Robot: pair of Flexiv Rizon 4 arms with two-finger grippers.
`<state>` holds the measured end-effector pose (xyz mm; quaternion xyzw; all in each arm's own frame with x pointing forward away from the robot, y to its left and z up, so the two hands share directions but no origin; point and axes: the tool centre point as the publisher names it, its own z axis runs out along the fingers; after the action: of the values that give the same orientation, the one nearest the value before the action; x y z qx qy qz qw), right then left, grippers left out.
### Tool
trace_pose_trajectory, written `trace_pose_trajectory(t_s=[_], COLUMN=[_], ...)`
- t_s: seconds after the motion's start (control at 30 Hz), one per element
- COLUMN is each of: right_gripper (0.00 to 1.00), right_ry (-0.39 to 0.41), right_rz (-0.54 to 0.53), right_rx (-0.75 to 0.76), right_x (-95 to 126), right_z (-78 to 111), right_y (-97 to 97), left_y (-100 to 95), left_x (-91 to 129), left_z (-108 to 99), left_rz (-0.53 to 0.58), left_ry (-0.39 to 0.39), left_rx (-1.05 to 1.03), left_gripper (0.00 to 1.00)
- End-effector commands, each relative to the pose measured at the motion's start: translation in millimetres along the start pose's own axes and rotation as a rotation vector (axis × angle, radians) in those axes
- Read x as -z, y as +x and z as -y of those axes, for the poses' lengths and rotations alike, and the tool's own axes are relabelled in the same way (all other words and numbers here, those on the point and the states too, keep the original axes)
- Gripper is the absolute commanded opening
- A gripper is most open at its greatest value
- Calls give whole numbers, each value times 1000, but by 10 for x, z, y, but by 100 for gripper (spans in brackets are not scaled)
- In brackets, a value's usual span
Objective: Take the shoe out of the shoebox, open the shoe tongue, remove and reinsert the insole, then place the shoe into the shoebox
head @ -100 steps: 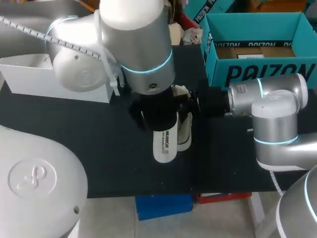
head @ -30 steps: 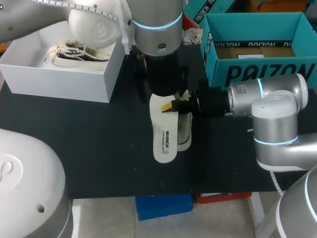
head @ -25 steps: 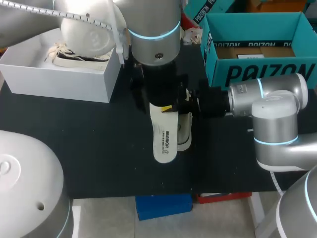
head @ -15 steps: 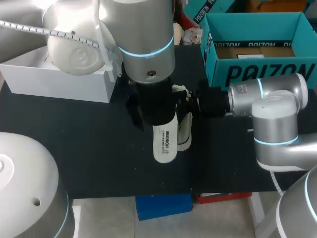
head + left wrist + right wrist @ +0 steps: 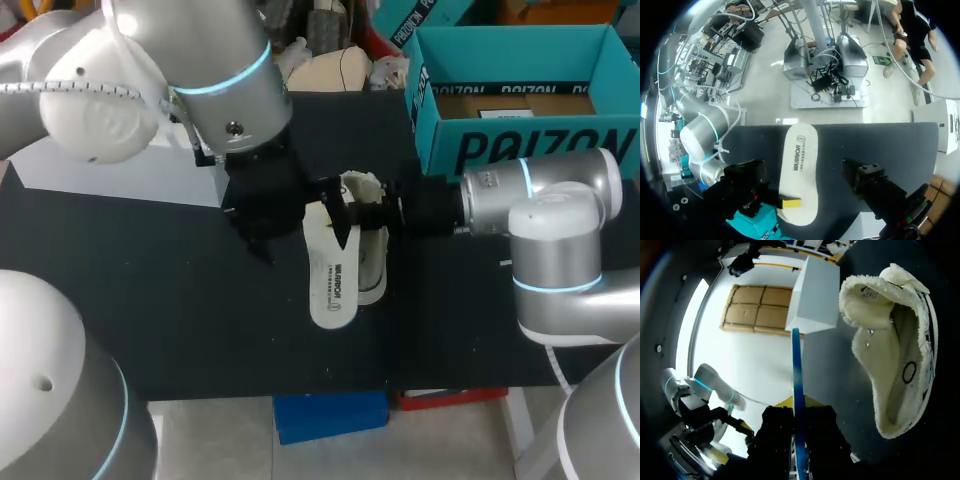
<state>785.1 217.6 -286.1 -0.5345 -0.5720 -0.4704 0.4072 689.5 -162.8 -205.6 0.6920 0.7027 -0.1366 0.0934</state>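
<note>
Currently the shoe (image 5: 373, 255) is out of both boxes, lying in the middle of the black table (image 5: 140, 300) with its heel toward the near edge. The right wrist view shows it (image 5: 897, 355) beside the gripper, cream with a fleecy lining, tongue pulled back and mouth wide open. The white insole (image 5: 331, 282) is held in the air, above and to the left of the shoe, printed face up, its free end reaching past the shoe toward the near edge.

The right gripper (image 5: 352, 212) comes in level from the right and is clamped on the insole's far end. In its own wrist view the insole (image 5: 797, 385) runs edge-on as a thin blue line between the yellow tips. The left wrist view shows one yellow tip pressed on that end of the insole (image 5: 800, 175).

The left gripper (image 5: 298, 238) hangs just left of the insole's far end, fingers spread wide and holding nothing.

The white shoebox (image 5: 120, 178) stands at the far left, largely hidden behind the left arm, so I cannot tell what is in it. The teal box (image 5: 530, 150) sits at the far right, open-topped, with brown cardboard (image 5: 520, 103) on its floor.
</note>
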Motion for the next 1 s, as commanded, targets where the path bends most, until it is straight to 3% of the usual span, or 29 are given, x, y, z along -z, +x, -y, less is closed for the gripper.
trace_pose_trajectory(t_s=[0.03,0.43,0.47,0.53,0.57,0.63,0.8,0.87,1.0], right_gripper=[0,0,0,0,0,0,0,0,0], right_ry=[1,1,1,1,1,1,1,1,1], right_rz=[2,2,2,2,2,2,2,2,2], right_rx=[-1,-1,-1,-1,-1,-1,-1,-1,-1], right_x=[-8,-8,-8,-8,-8,-8,-8,-8,-8], right_z=[-1,-1,-1,-1,-1,-1,-1,-1,-1], right_y=[-1,-1,-1,-1,-1,-1,-1,-1,-1], left_y=[161,161,140,180,216,280,403,430,430], left_x=[2,2,4,-41,-69,-116,-142,-143,-143], left_z=[72,72,108,161,155,163,154,154,154], left_rz=[319,319,421,592,638,779,1017,1093,1093], left_ry=[-22,-22,-29,92,58,101,58,60,60], left_rx=[-2,-2,-57,-25,-31,-53,-91,-97,-97], left_gripper=[100,100,100,100,100,100,100,100,100])
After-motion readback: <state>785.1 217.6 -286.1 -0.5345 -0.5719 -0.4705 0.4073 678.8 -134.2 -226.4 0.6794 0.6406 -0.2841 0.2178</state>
